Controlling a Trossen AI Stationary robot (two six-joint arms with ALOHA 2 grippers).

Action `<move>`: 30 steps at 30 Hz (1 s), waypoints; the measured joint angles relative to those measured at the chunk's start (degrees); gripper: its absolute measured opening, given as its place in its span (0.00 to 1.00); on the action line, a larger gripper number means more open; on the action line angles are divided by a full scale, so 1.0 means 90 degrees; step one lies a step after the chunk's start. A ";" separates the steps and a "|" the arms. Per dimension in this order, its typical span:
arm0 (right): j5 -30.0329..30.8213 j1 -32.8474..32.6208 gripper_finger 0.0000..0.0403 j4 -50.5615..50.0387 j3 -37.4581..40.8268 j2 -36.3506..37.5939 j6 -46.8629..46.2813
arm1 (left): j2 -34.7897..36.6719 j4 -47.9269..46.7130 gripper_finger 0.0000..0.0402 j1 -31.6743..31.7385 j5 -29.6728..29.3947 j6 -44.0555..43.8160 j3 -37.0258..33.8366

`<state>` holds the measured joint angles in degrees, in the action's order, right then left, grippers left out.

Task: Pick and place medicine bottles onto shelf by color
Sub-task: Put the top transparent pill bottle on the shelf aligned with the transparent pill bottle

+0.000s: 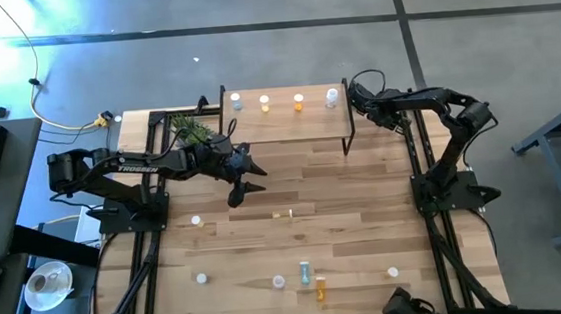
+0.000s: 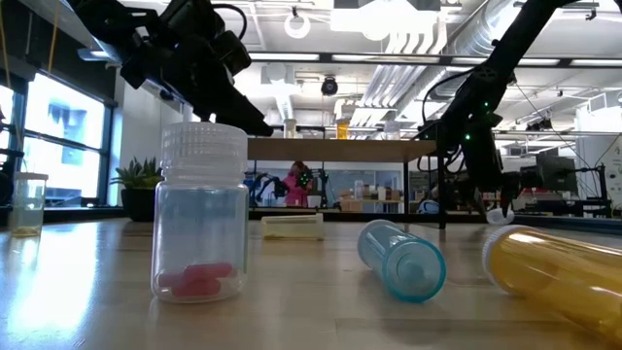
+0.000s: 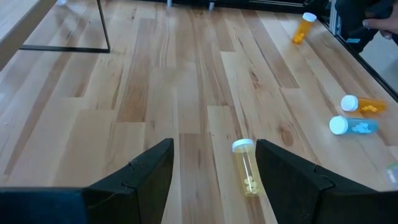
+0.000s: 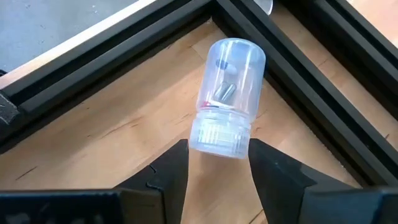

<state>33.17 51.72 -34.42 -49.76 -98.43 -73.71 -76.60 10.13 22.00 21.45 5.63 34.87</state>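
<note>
**Ana:** Wood first, from the high view: the shelf (image 1: 288, 126) has four bottles along its far edge, a pale one, a pale yellow one, an orange one (image 1: 264, 103), and a clear bottle (image 1: 332, 97) at the end nearest the right arm. The right gripper (image 1: 358, 99) is off the shelf's right side, low over the table, at another clear bottle.

**Ben:** And what is off the shelf?

**Ana:** A pale yellow bottle (image 1: 283, 214) lies on its side in front of the shelf, with the left gripper (image 1: 245, 177) hanging between it and the shelf. Farther from the shelf I count white-capped ones scattered about, plus a blue bottle (image 1: 306, 272) and an orange bottle (image 1: 321, 290) close together. So roughly four placed, seven or so left, by my judgement.

**Ben:** Low view?

**Ana:** A clear bottle with red pills (image 2: 201, 214) stands nearest the camera, the blue one and a yellow-orange one lie beside it, and the shelf shows well behind them.

**Ben:** Left wrist?

**Ana:** That gripper's fingers (image 3: 149, 171) are spread apart and empty, with the pale yellow bottle lying on the table between them, below and untouched.

**Ben:** Right wrist?

**Ana:** The clear bottle's cap sits between that gripper's fingers (image 4: 277, 168), which stand just either side of it. I cannot tell whether they actually press it or have let go, but the bottle is not on the shelf.
</note>
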 joint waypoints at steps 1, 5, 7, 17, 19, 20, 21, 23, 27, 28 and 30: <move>0.0002 0.0000 0.37 -0.0004 0.0000 0.0000 0.0005 | -0.0001 -0.0009 0.54 0.0000 0.0000 -0.0002 0.0000; 0.0000 0.0001 0.35 -0.0009 0.0000 0.0000 0.0017 | -0.0002 -0.0009 0.54 0.0000 0.0000 0.0000 0.0000; -0.0023 0.0002 0.35 -0.0011 0.0000 0.0000 0.0017 | -0.0002 -0.0007 0.54 0.0000 0.0000 0.0000 0.0000; -0.0086 -0.0002 0.24 -0.0085 -0.0005 -0.0005 0.0059 | -0.0002 -0.0007 0.54 0.0000 0.0000 0.0000 0.0000; -0.0077 -0.0002 0.20 -0.0115 -0.0005 -0.0005 0.0071 | -0.0002 -0.0007 0.54 0.0000 0.0000 0.0000 0.0000; -0.0075 -0.0002 0.18 -0.0139 -0.0005 -0.0005 0.0072 | -0.0002 -0.0006 0.54 0.0000 0.0000 0.0000 0.0000; -0.0075 -0.0003 0.17 -0.0137 -0.0005 -0.0005 0.0072 | -0.0002 -0.0006 0.54 0.0000 0.0000 0.0003 0.0000; -0.0072 -0.0005 0.13 -0.0145 -0.0005 -0.0005 0.0080 | -0.0002 -0.0005 0.54 0.0000 0.0000 0.0012 0.0000; -0.0057 -0.0005 0.10 -0.0173 -0.0005 -0.0005 0.0475 | -0.0002 -0.0003 0.54 0.0000 0.0000 0.0015 0.0000; -0.0089 -0.0011 0.10 -0.0218 -0.0005 -0.0002 0.0508 | -0.0002 -0.0002 0.54 0.0000 0.0000 0.0015 0.0000; -0.0109 -0.0069 0.10 -0.0330 0.0000 0.0047 0.0447 | -0.0002 -0.0002 0.54 0.0000 0.0000 0.0017 0.0000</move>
<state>32.19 51.11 -37.39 -49.76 -98.01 -69.68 -76.62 10.11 22.00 21.45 5.78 34.87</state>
